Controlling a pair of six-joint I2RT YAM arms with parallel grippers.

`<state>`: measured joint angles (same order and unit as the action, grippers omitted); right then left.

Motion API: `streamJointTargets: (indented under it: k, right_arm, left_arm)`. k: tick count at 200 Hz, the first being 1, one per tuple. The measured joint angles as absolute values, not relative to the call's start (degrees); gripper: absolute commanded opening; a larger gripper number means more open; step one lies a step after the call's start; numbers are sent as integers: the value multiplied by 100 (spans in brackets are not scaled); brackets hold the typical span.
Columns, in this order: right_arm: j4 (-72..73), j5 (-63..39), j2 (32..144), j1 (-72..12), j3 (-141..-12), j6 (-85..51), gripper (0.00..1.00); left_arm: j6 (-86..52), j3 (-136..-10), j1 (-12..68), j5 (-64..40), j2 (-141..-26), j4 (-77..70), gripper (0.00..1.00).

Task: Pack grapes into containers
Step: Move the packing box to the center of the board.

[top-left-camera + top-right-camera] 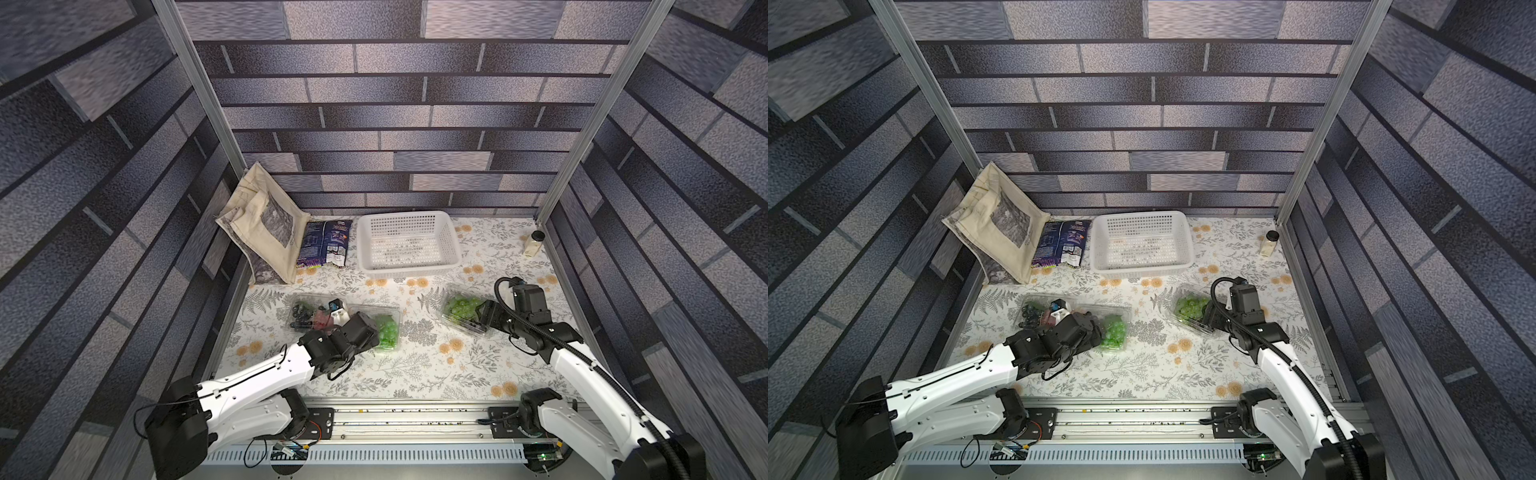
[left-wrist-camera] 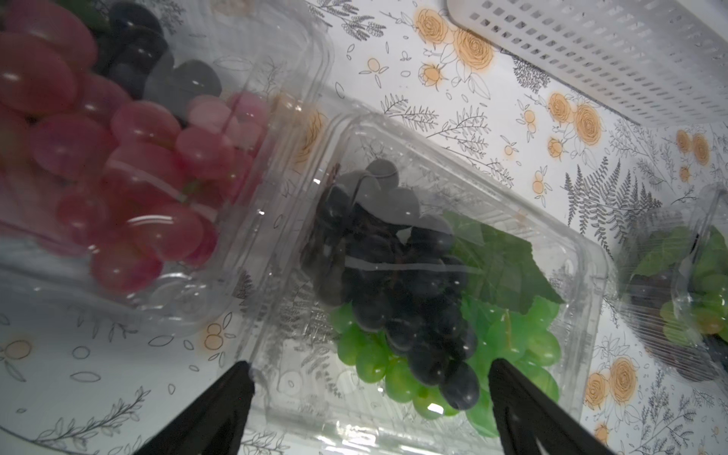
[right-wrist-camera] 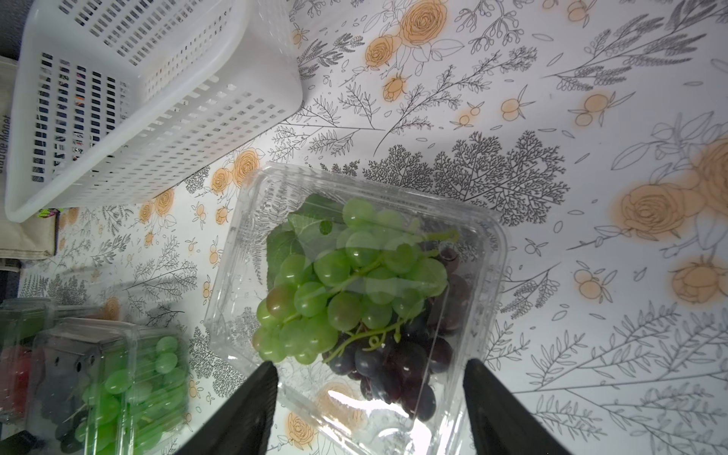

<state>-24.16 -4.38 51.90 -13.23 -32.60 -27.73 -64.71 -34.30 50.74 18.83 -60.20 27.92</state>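
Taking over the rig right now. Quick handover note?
Left gripper: open, above the middle clear plastic clamshell, which holds bright green and dark grapes.
Right gripper: open, astride the right clear clamshell of pale green and purple grapes.
Left clear clamshell: red and dark grapes.
Done: no loose grapes in view.
To do: confirm the lids are latched; I cannot tell.

Three clear rectangular plastic clamshell containers: left container (image 2: 189,299), middle container (image 2: 299,394), right container (image 3: 232,299). One white perforated plastic basket (image 1: 409,272), one beige cloth tote bag (image 1: 262,224), one dark blue foil packet (image 1: 324,243), one small black-capped jar (image 1: 534,245).
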Motion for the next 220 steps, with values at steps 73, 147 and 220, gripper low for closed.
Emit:
streamJointTargets:
  k: [73,147,220]
  right_arm:
    - [-2351,-513,5190,-1304,-3205,-2773,77]
    - [-2375,-523,5057,-1293,-3170,-2731,76]
    - [-2373,-624,5076,-1282,-3168,-2738,77]
  left_arm:
    - [-6110,-3868,4945,1649,-6869,2060,94]
    - [-6132,-3979,5398,1538,-6528,2259,93]
    - [-6541,-3852,6219,1629,-6123,2543,86]
